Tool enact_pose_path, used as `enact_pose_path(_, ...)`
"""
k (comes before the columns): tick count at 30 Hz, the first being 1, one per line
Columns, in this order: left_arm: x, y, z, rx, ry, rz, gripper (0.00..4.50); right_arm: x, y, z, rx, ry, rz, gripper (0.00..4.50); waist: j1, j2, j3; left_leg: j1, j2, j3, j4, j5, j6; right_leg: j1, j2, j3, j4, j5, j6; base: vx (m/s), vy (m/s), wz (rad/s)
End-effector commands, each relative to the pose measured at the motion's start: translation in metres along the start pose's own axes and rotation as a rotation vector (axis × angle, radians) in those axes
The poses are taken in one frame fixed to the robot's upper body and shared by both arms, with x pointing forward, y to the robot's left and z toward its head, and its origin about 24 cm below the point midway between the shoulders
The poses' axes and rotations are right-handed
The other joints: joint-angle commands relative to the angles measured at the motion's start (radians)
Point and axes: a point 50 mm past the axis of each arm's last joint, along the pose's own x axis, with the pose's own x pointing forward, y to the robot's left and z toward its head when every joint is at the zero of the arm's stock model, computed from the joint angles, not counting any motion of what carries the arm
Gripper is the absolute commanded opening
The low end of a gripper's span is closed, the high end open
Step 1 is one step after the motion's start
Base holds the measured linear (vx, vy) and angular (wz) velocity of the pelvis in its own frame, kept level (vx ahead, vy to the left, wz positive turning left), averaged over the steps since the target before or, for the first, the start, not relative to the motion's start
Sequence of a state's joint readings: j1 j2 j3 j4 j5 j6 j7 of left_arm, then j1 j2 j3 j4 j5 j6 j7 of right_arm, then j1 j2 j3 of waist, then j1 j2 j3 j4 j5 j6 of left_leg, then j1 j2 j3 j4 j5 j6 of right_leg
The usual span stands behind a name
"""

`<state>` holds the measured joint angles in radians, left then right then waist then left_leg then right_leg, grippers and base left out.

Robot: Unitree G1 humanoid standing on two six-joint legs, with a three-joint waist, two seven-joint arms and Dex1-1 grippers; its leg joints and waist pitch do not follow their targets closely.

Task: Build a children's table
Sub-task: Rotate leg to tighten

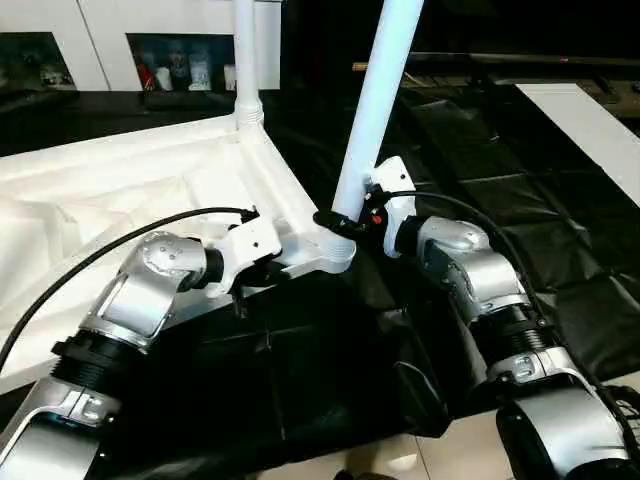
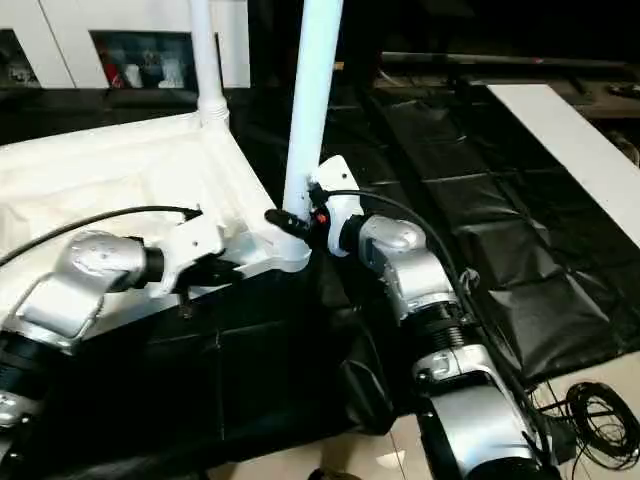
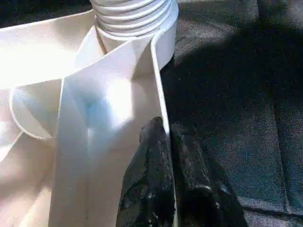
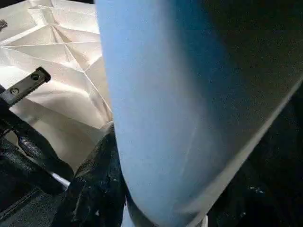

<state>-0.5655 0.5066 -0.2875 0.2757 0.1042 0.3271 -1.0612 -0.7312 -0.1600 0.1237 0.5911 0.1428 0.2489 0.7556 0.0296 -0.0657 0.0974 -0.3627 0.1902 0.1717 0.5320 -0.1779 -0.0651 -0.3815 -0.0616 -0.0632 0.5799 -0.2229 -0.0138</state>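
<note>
White table top [image 1: 120, 190] lies ribs-up; left gripper [image 3: 168, 156] pinches its rim, right gripper [image 1: 345, 222] apparently clasps the leg [image 1: 375, 100] at the near corner socket [image 1: 325, 255].

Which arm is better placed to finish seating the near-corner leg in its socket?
Right. The right gripper is clamped around the leg just above the corner socket, so it can likely twist or press it home. The left gripper pinches the tabletop's rim, steadying it.

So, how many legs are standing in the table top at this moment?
2. One leg stands in the far corner socket. The other leg stands, leaning, at the near corner, gripped by the right hand. Other corners of the table top lie out of frame.
</note>
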Motion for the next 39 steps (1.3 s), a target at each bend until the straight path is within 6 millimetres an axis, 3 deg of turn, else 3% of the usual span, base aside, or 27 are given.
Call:
enact_pose_path(1, 0.014, -0.027, 0.006, 0.058, -0.019, -0.234, 0.0, -0.023, 0.003, -0.094, 0.197, 0.402, -0.075, 1.84, -0.006, 0.028, -0.028, 0.014, 0.051, -0.004, -0.05, -0.01, 0.076, 0.035, -0.081, 0.056, -0.031, 0.221, -0.29, 0.0, 0.0, 0.0)
enact_pose_path(3, 0.015, -0.027, 0.006, 0.052, -0.02, -0.233, 0.0, -0.022, 0.004, -0.094, 0.198, 0.403, -0.078, 1.84, -0.004, 0.029, -0.023, 0.018, 0.055, -0.005, -0.059, -0.095, 0.034, 0.034, -0.082, 0.058, -0.041, 0.087, -0.278, 0.0, 0.0, 0.0)
enact_pose_path(6, 0.022, -0.026, 0.009, 0.021, -0.02, -0.187, 0.0, -0.018, 0.004, -0.095, 0.203, 0.399, -0.147, 1.84, -0.004, 0.029, -0.02, 0.02, 0.057, -0.006, -0.065, -0.151, 0.001, 0.031, -0.083, 0.062, -0.049, -0.013, -0.258, 0.0, 0.0, 0.0)
enact_pose_path(8, 0.034, -0.023, 0.013, -0.027, -0.019, -0.104, 0.0, -0.014, 0.001, -0.097, 0.232, 0.382, -0.268, 1.84, -0.005, 0.03, -0.013, 0.023, 0.059, -0.007, -0.073, -0.193, -0.029, 0.024, -0.083, 0.064, -0.056, -0.089, -0.241, 0.0, 0.0, 0.0)
enact_pose_path(10, 0.045, -0.022, 0.019, -0.073, -0.024, -0.039, 0.0, -0.01, -0.001, -0.097, 0.29, 0.353, -0.371, 1.84, -0.004, 0.03, -0.005, 0.036, 0.059, -0.007, -0.079, -0.314, -0.061, 0.01, -0.087, 0.068, -0.074, -0.261, -0.218, -0.025, 0.002, 0.03)
enact_pose_path(11, 0.049, -0.023, 0.023, -0.092, -0.029, -0.025, 0.0, -0.009, -0.001, -0.098, 0.327, 0.344, -0.4, 1.84, -0.003, 0.028, 0.0, 0.044, 0.056, -0.011, -0.078, -0.392, -0.075, -0.001, -0.092, 0.072, -0.087, -0.395, -0.193, -0.063, 0.01, 0.05)
enact_pose_path(12, 0.054, -0.025, 0.027, -0.114, -0.035, -0.011, 0.0, -0.007, -0.001, -0.098, 0.369, 0.333, -0.427, 1.84, -0.004, 0.025, 0.002, 0.041, 0.057, -0.02, -0.081, -0.432, -0.079, -0.001, -0.095, 0.074, -0.093, -0.485, -0.159, -0.063, 0.01, 0.05)
enact_pose_path(14, 0.059, -0.027, 0.032, -0.13, -0.042, -0.002, 0.0, -0.006, -0.001, -0.098, 0.403, 0.324, -0.451, 1.84, -0.006, 0.023, -0.001, 0.034, 0.055, -0.028, -0.087, -0.443, -0.076, 0.0, -0.093, 0.073, -0.098, -0.526, -0.118, -0.026, 0.011, -0.02)
enact_pose_path(18, 0.075, -0.035, 0.048, -0.153, -0.058, 0.001, 0.0, 0.0, 0.001, -0.097, 0.466, 0.309, -0.51, 1.84, -0.005, 0.02, -0.005, 0.037, 0.053, -0.023, -0.084, -0.423, -0.065, -0.01, -0.085, 0.08, -0.096, -0.434, -0.116, 0.0, 0.0, 0.0)
enact_pose_path(21, 0.079, -0.037, 0.053, -0.149, -0.064, -0.002, 0.0, 0.002, 0.002, -0.097, 0.474, 0.308, -0.521, 1.84, -0.003, 0.019, -0.009, 0.026, 0.051, -0.022, -0.083, -0.375, -0.052, -0.003, -0.084, 0.08, -0.091, -0.374, -0.12, 0.0, 0.0, 0.0)
enact_pose_path(27, 0.076, -0.033, 0.048, -0.135, -0.039, 0.014, 0.0, 0.007, 0.005, -0.094, 0.424, 0.327, -0.508, 1.84, -0.003, 0.02, -0.014, 0.017, 0.05, -0.015, -0.079, -0.299, -0.04, 0.006, -0.079, 0.078, -0.078, -0.236, -0.151, 0.0, 0.0, 0.0)
enact_pose_path(29, 0.076, -0.033, 0.048, -0.136, -0.037, 0.016, 0.0, 0.007, 0.005, -0.094, 0.423, 0.326, -0.504, 1.84, -0.003, 0.02, -0.01, 0.016, 0.05, -0.014, -0.08, -0.305, -0.038, 0.005, -0.08, 0.077, -0.081, -0.254, -0.15, 0.0, 0.0, 0.0)
enact_pose_path(31, 0.075, -0.033, 0.047, -0.14, -0.031, 0.022, 0.0, 0.01, 0.007, -0.091, 0.425, 0.303, -0.478, 2.4, -0.004, 0.019, -0.008, 0.019, 0.051, -0.016, -0.082, -0.349, -0.043, 0.0, -0.083, 0.078, -0.089, -0.335, -0.135, 0.0, 0.0, 0.0)
enact_pose_path(34, 0.075, -0.032, 0.048, -0.139, -0.027, 0.027, 0.0, 0.012, 0.007, -0.088, 0.422, 0.287, -0.473, 2.57, -0.004, 0.02, -0.01, 0.02, 0.053, -0.019, -0.082, -0.357, -0.048, -0.002, -0.084, 0.079, -0.088, -0.346, -0.132, 0.0, 0.0, 0.0)
enact_pose_path(35, 0.075, -0.032, 0.048, -0.134, -0.029, 0.029, 0.0, 0.012, 0.006, -0.084, 0.409, 0.273, -0.467, 2.63, 0.0, 0.021, -0.013, 0.022, 0.054, -0.015, -0.08, -0.335, -0.049, -0.003, -0.083, 0.08, -0.087, -0.301, -0.14, 0.0, 0.0, 0.0)
enact_pose_path(37, 0.074, -0.031, 0.049, -0.12, -0.033, 0.033, 0.0, 0.013, 0.004, -0.078, 0.394, 0.25, -0.453, 2.9, -0.001, 0.017, -0.016, 0.013, 0.051, -0.012, -0.076, -0.255, -0.033, 0.009, -0.076, 0.077, -0.072, -0.182, -0.158, 0.0, 0.0, 0.0)
enact_pose_path(39, 0.072, -0.029, 0.049, -0.102, -0.032, 0.047, 0.0, 0.013, 0.002, -0.068, 0.358, 0.218, -0.433, 3.06, 0.002, 0.021, -0.017, 0.017, 0.051, -0.004, -0.069, -0.193, -0.01, 0.009, -0.075, 0.077, -0.068, -0.091, -0.181, 0.0, 0.0, 0.0)
